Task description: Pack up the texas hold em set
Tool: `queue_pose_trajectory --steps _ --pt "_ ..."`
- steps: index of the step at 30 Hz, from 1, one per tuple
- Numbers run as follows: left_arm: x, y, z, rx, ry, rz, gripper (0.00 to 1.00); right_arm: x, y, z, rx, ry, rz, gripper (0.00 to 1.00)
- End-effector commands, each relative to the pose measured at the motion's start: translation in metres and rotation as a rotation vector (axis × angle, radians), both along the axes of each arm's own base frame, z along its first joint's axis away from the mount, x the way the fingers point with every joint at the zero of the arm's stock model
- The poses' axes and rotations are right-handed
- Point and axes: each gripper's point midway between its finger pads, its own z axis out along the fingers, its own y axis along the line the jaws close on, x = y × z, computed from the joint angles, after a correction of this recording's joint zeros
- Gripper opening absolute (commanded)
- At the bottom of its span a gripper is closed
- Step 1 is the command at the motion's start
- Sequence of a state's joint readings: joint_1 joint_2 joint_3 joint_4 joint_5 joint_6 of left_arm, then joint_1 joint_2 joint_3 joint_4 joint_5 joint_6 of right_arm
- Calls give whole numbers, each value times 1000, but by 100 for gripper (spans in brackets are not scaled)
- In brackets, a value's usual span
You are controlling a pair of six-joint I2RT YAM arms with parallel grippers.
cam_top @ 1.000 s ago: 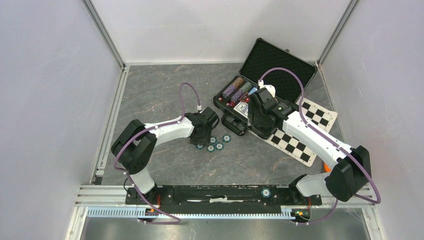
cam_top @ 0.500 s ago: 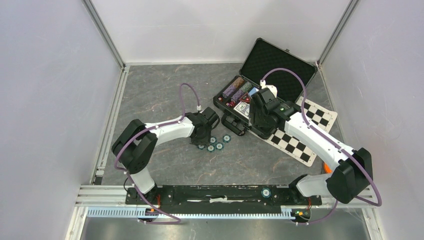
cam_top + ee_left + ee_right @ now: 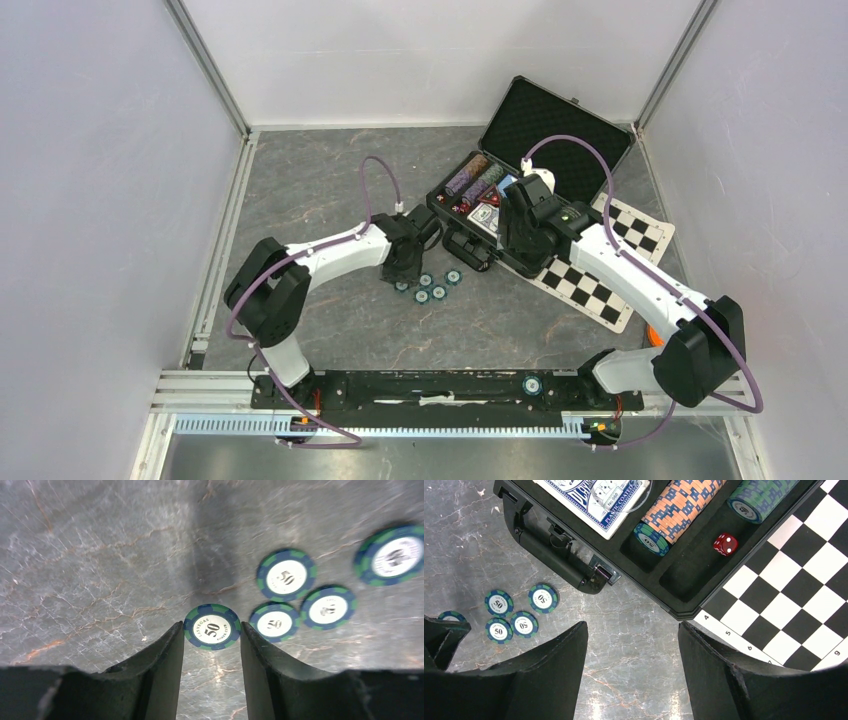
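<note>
Left fingers (image 3: 167, 670) are standing partly apart around one teal chip (image 3: 212, 627) held just off the grey worktop (image 3: 90, 555) at mid-frame, their tips gripping its edges; four more teal chips (image 3: 286, 574) are lying to its upper right; right fingers (image 3: 559, 675) are hanging wide and empty below the open black case (image 3: 676, 607), which is holding a blue card deck (image 3: 596, 497), chip rows (image 3: 681, 502) and a red die (image 3: 725, 544), its corner overlapping the checkered mat (image 3: 784, 595).

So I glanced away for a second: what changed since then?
The left arm edged slightly away from its base; the left gripper now grips one teal chip by its edges. The right gripper barely shifted; the case and other loose chips stayed put.
</note>
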State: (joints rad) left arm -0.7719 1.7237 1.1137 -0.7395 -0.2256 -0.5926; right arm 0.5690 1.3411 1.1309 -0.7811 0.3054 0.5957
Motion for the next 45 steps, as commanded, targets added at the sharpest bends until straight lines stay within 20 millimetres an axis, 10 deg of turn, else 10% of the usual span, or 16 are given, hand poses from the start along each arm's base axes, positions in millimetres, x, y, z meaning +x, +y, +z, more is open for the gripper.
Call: queue_pose_trajectory --steps 1,22,45 --pt "19 -21 39 -79 -72 -1 49 6 2 8 17 -33 10 72" --pt "44 -127 46 -274 -75 -214 49 9 -21 18 -1 -66 -51 72" --pt "46 -136 9 -195 -46 -271 50 7 -43 27 -12 -101 -109 71"
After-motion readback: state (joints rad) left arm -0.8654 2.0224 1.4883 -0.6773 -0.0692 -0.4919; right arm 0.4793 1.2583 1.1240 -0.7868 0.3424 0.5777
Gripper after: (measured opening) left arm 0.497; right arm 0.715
